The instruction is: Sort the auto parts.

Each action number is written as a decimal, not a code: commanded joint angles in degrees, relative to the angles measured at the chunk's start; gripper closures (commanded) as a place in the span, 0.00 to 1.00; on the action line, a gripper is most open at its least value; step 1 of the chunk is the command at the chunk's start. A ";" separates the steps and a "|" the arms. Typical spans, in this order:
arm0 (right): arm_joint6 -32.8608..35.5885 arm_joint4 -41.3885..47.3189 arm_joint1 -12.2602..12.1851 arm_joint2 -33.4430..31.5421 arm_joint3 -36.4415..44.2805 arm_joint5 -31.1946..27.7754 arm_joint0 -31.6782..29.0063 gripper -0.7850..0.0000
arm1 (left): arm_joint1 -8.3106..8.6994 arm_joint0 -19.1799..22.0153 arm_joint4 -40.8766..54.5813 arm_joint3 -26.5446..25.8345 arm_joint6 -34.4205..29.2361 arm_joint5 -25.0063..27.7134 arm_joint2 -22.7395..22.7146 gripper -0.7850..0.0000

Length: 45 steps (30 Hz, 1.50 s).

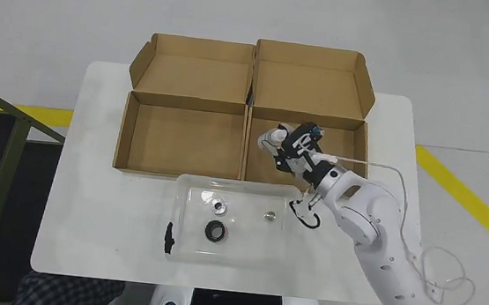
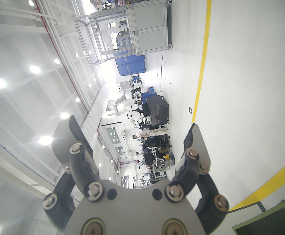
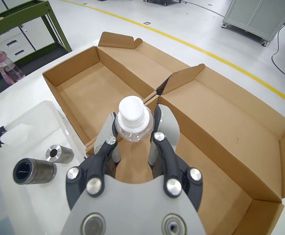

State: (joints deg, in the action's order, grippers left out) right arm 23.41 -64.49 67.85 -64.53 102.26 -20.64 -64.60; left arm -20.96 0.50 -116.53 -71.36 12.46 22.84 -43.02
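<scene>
Bottle: a small clear bottle (image 3: 133,118) with a white cap, lifted over the right cardboard box (image 3: 222,133), near the side that meets the left cardboard box (image 3: 93,93).
Right gripper: the right gripper (image 3: 135,124) is clenched on the bottle's clear body, cap pointing up.
Boxes: side by side on the white counter (image 1: 91,182), lids folded back.
Tray: a clear tray (image 3: 33,111) just in front of the boxes, holding a dark cylindrical bearing (image 3: 33,170) and a silver sleeve (image 3: 59,154) close together, standing on end.
Tray edge: a black piece (image 1: 168,236) at the tray's left end.
Left gripper: the left gripper (image 2: 133,128) is spread wide with nothing between its fingers, facing the hall.
</scene>
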 commanded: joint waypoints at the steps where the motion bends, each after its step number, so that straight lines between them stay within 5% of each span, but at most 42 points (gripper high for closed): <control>1: 0.34 0.02 0.19 0.62 -1.33 0.45 1.02 1.00 | 0.00 0.00 0.00 0.00 0.00 0.00 0.00 0.00; 21: 2.29 -0.92 2.83 7.86 -13.64 5.33 9.84 1.00 | 0.00 0.00 0.00 0.00 0.00 0.00 0.00 0.00; 23: 2.54 -1.01 3.03 8.25 -14.42 5.58 10.28 0.84 | 0.00 0.00 0.00 0.00 0.00 0.00 0.00 0.00; 31: 2.84 -0.77 3.59 8.85 -16.85 5.68 11.38 0.64 | 0.00 0.00 0.00 0.00 0.00 0.00 0.00 0.00; 33: 2.96 -0.66 3.69 8.93 -17.04 5.55 11.41 0.42 | 0.00 0.00 0.00 0.00 0.00 0.00 0.00 0.00; 34: 3.00 -0.65 3.73 8.93 -17.06 5.55 11.41 0.07 | 0.00 0.00 0.00 0.00 0.00 0.00 0.00 0.00; 35: 3.03 -0.67 3.76 8.93 -16.99 5.56 11.38 0.00 | 0.00 0.00 0.00 0.00 0.00 0.00 0.00 0.00; 45: 4.20 -0.35 3.10 5.41 -9.81 3.85 8.91 0.00 | 0.00 0.00 0.00 0.00 0.00 0.00 0.00 0.00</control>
State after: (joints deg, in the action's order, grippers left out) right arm 27.32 -64.47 71.09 -58.62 91.21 -16.65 -55.28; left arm -20.96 0.50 -116.53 -71.36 12.46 22.84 -43.02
